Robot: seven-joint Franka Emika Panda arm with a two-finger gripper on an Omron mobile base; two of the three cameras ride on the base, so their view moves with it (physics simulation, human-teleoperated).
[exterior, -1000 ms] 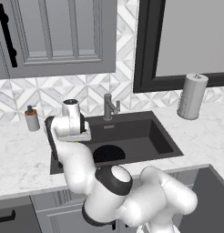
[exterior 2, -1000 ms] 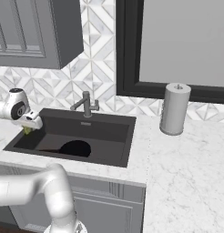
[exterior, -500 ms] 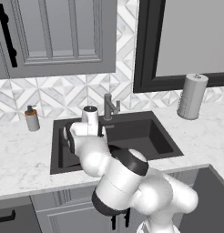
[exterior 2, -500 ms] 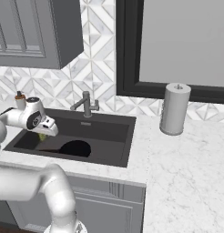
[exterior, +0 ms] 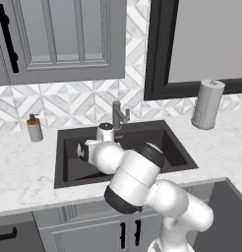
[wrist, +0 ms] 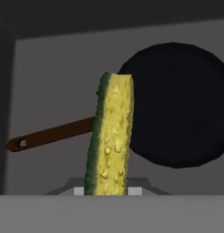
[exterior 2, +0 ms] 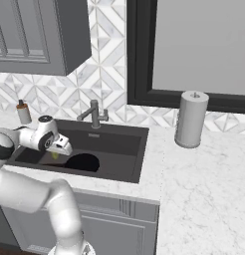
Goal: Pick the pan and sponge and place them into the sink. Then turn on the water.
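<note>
Hand view: the gripper (wrist: pixel 104 193) is clenching the sponge (wrist: pixel 109 136) by its lower end, its long axis standing up from the fingers.
Sponge: porous yellow slab with a thin green face, hanging over the sink (exterior: pixel 69 178).
Pan: the pan (wrist: pixel 177 104), flat, round and black, is lying on the sink floor beyond the sponge; its thin reddish-brown handle is running past behind the sponge.
Faucet: the faucet (exterior 2: pixel 93 113), slim grey metal, is standing at the sink's back rim.
Judgement: releasing straight down should land the sponge in the sink.

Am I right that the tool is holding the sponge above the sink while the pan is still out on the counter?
Not quite: the pan already lies in the sink, as the hand view shows. The tool does hold the sponge above it.
</note>
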